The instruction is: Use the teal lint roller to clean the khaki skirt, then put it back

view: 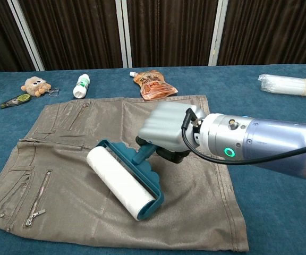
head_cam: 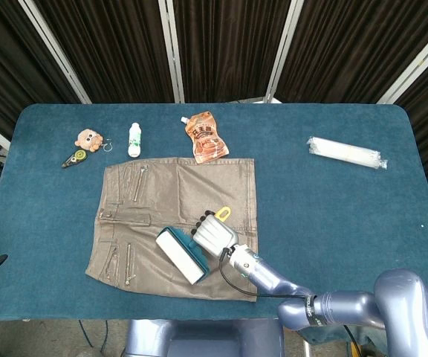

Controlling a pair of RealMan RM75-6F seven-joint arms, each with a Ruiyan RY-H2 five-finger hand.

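Right hand (view: 166, 130) gripping the teal lint roller (view: 125, 181) by its handle, white roll resting on the khaki skirt (view: 89, 154), skirt spread flat on blue table (head_cam: 333, 208), left hand partly seen

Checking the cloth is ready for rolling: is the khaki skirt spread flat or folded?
Spread flat. The khaki skirt lies open on the table, waistband left, zippers showing, with the lint roller resting on it.

The skirt (head_cam: 177, 219) lies on the tabletop (head_cam: 333, 223) with the lint roller (head_cam: 180, 255) on it, a bottle (head_cam: 134, 139) and pouch (head_cam: 206, 137) behind, a wrapped roll (head_cam: 346, 153) far right.
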